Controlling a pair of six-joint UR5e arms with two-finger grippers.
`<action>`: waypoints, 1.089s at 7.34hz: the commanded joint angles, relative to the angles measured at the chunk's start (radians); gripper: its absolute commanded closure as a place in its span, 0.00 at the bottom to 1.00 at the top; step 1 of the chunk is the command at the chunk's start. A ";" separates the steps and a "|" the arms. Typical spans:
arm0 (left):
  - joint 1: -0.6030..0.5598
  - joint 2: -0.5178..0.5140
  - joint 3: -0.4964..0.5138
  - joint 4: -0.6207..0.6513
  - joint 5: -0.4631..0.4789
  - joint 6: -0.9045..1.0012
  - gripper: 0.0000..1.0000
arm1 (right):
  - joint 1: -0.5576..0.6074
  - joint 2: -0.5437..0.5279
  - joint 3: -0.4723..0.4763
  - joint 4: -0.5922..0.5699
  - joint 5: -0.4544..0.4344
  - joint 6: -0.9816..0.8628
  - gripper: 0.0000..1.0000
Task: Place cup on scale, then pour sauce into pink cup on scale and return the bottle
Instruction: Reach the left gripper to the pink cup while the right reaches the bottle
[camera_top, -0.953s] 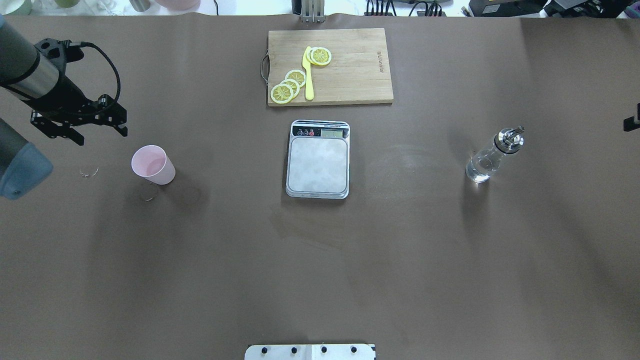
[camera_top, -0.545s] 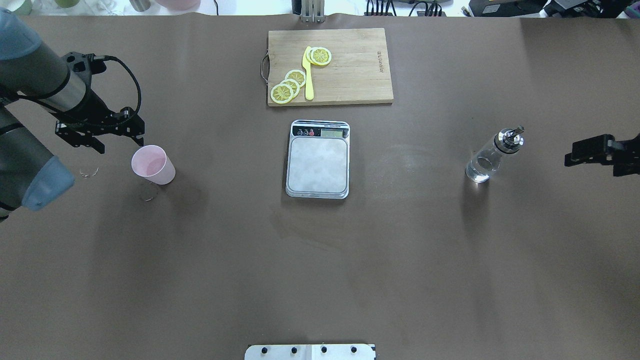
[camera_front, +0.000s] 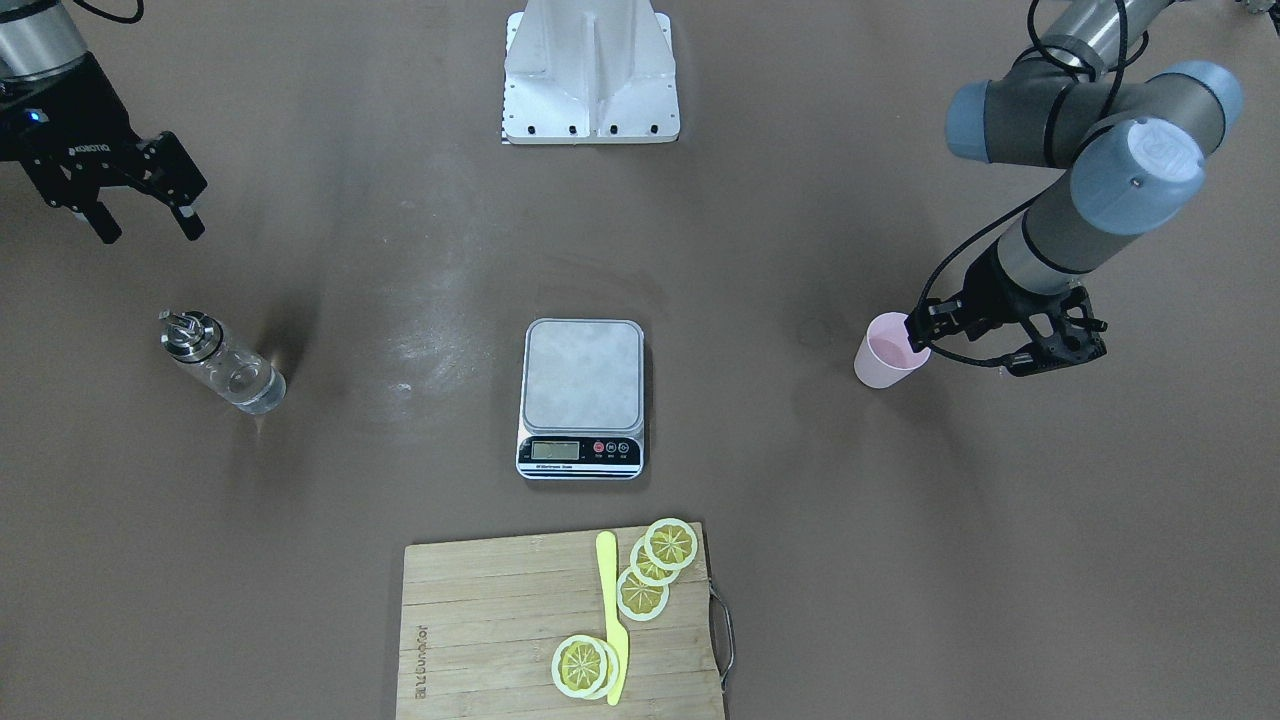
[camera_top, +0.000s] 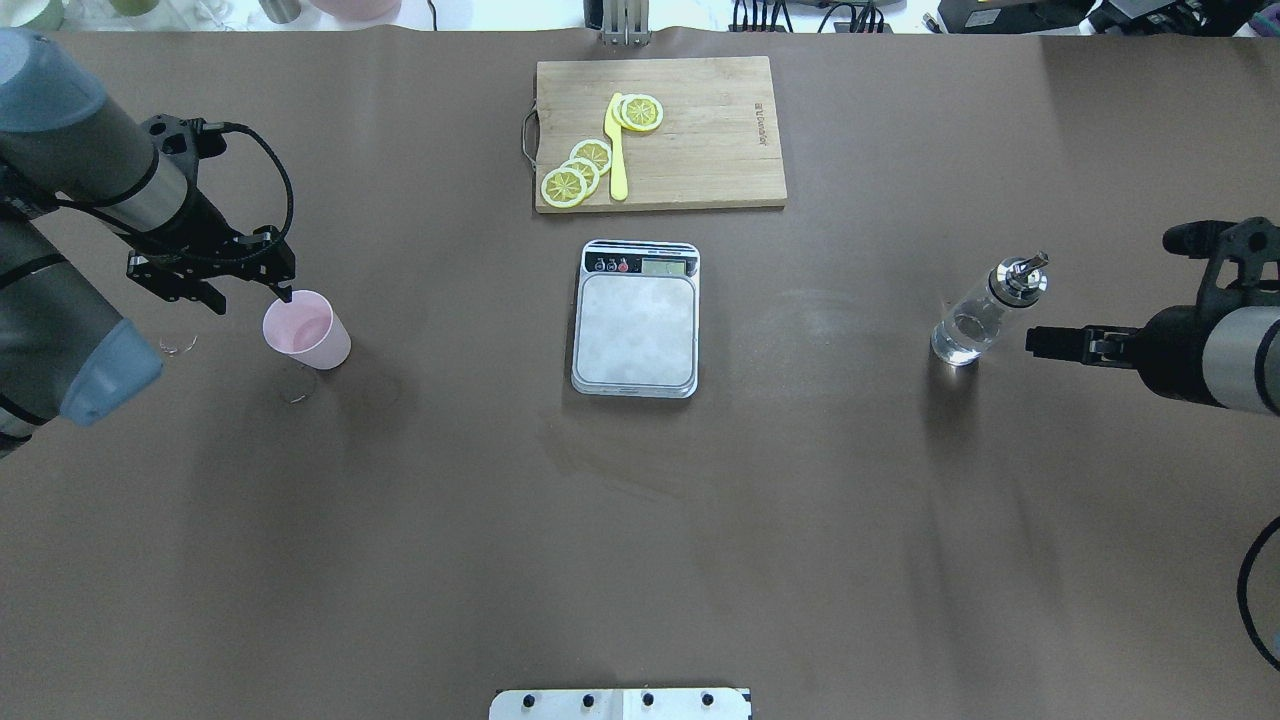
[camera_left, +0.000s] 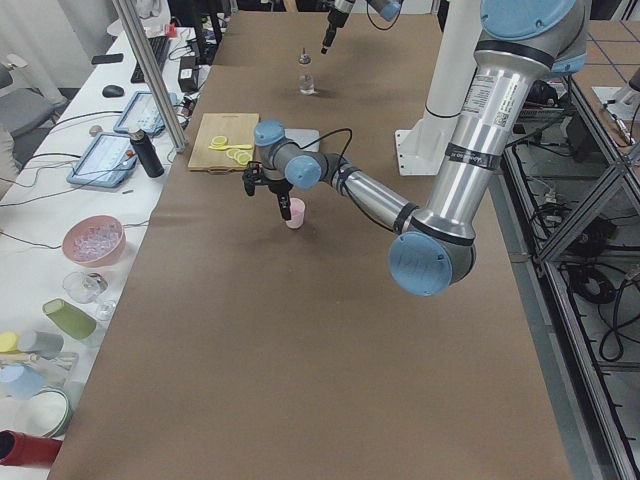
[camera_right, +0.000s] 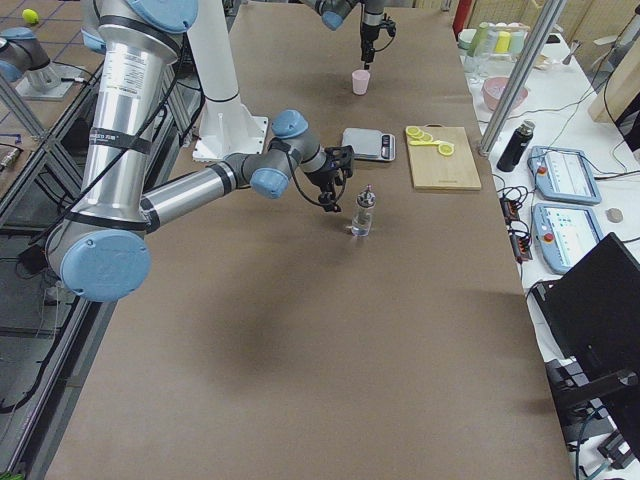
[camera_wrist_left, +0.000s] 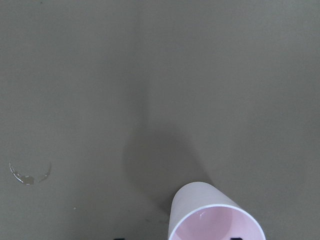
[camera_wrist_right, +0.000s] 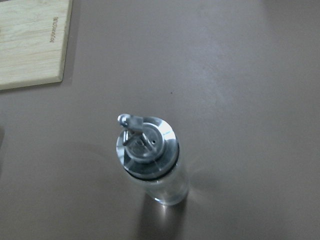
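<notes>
At the robot's left end of the table, the left gripper (camera_front: 972, 348) hangs with fingers spread, one fingertip at the rim of the pink cup (camera_front: 885, 365). The cup stands upright on the brown table (camera_front: 800, 250), well apart from the scale (camera_front: 583, 375) at centre. The right gripper (camera_front: 148, 235), likewise spread, hovers near the upright bottle (camera_front: 225, 370) of clear sauce (camera_front: 245, 385). Beyond the scale lies a cutting board (camera_front: 480, 620) with lemon slices (camera_front: 642, 592) and a yellow knife (camera_front: 610, 620).
</notes>
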 joint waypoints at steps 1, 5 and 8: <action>0.012 -0.017 0.047 -0.038 0.000 0.000 0.26 | -0.088 0.004 -0.089 0.137 -0.190 -0.030 0.00; 0.023 -0.030 0.057 -0.038 0.000 0.003 0.33 | -0.186 0.076 -0.237 0.302 -0.454 -0.085 0.00; 0.026 -0.019 0.046 -0.039 0.000 0.000 0.33 | -0.232 0.113 -0.354 0.406 -0.551 -0.099 0.00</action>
